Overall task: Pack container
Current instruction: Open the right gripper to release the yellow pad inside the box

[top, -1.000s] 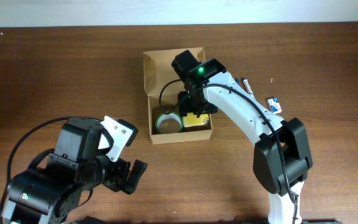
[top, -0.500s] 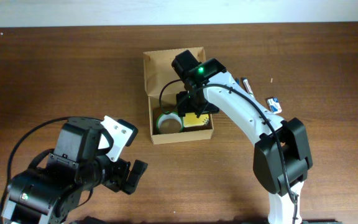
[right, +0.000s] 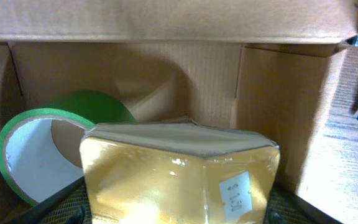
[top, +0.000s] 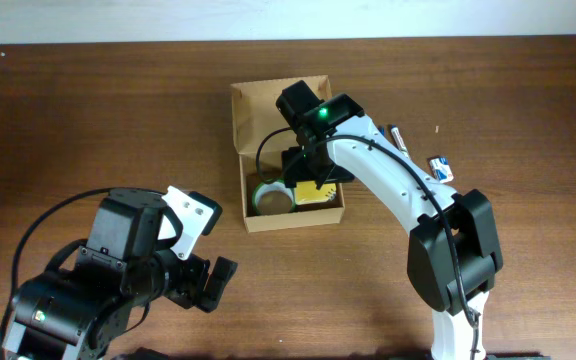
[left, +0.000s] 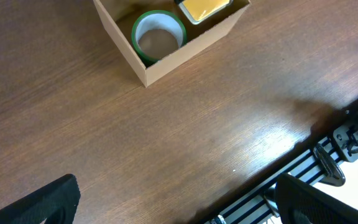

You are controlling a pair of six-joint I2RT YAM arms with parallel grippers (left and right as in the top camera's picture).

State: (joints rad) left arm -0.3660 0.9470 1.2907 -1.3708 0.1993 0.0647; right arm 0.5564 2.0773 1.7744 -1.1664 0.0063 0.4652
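Note:
The container (top: 293, 220) is an open tan cardboard box at the table's middle, its flap lid (top: 258, 105) folded back. A green tape roll (top: 271, 197) lies inside it at the left. My right gripper (top: 313, 178) reaches down into the box and is opening around a small yellow pad (top: 319, 193) at the box's right side. In the right wrist view the pad (right: 179, 174) fills the gap between my fingers (right: 179, 214), with the tape roll (right: 36, 149) to its left. My left gripper (top: 213, 283) is open and empty, near the table's front left, away from the box (left: 166, 59).
A small blue-and-white item (top: 441, 168) and a pen-like item (top: 398, 135) lie on the table right of the box. The table's front edge (left: 303, 146) and a rail below show in the left wrist view.
My right gripper with the yellow pad has stayed in place inside the box. The left arm has not moved.

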